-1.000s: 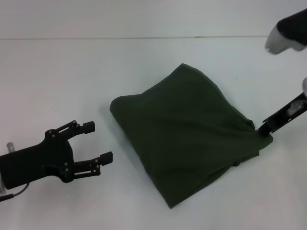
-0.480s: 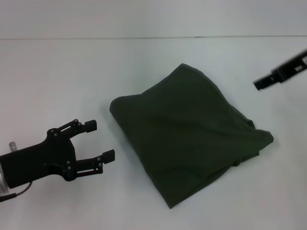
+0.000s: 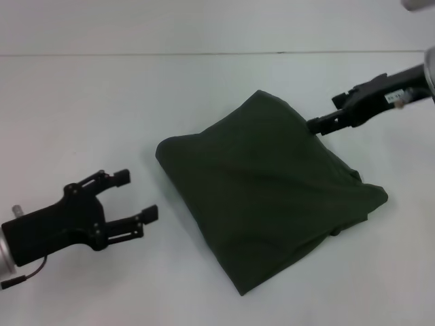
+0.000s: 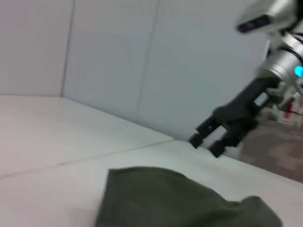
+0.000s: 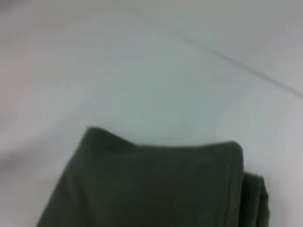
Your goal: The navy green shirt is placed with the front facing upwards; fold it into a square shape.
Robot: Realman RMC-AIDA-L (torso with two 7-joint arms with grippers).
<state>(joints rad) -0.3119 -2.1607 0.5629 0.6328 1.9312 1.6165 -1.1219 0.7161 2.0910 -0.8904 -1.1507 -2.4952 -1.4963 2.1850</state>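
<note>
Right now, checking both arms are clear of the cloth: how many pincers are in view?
2. The left pincer is open over the table, left of the folded navy green shirt. The right pincer is at the shirt's far right edge.

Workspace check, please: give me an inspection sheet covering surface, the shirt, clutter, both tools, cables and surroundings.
Surface: white table, bare around the cloth.
Job's thing: navy green shirt folded into a rough square, plain side up, lettering not visible.
Clutter: nothing seen.
Tools: left tool open, on the table's left, apart from the shirt; right tool at the shirt's far right edge.
Cables: thin cable behind the left tool.
Surroundings: pale wall panels.
</note>
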